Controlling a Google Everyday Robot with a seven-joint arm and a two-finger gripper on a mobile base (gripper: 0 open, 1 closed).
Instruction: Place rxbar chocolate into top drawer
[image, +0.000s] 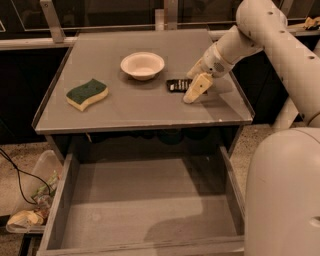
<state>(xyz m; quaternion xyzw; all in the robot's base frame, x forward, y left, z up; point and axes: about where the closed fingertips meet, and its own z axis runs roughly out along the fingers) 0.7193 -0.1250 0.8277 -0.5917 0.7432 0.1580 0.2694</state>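
Note:
The rxbar chocolate (176, 85), a small flat black wrapper with white lettering, lies on the grey table top (140, 107), right of the white bowl. My gripper (190, 86) has come in from the right and is down at the bar's right end. It is open, with one cream finger (196, 88) in front of the bar and the other behind it. The bar rests on the table. The top drawer (145, 210) stands pulled out below the table's front edge, wide, shallow and grey, with nothing in it.
A white bowl (142, 64) sits at the table's middle back. A green-and-yellow sponge (87, 93) lies at the left. The table has a low raised rim. My arm's large white body (282, 195) fills the lower right. A bin with clutter (30, 210) stands on the floor at the left.

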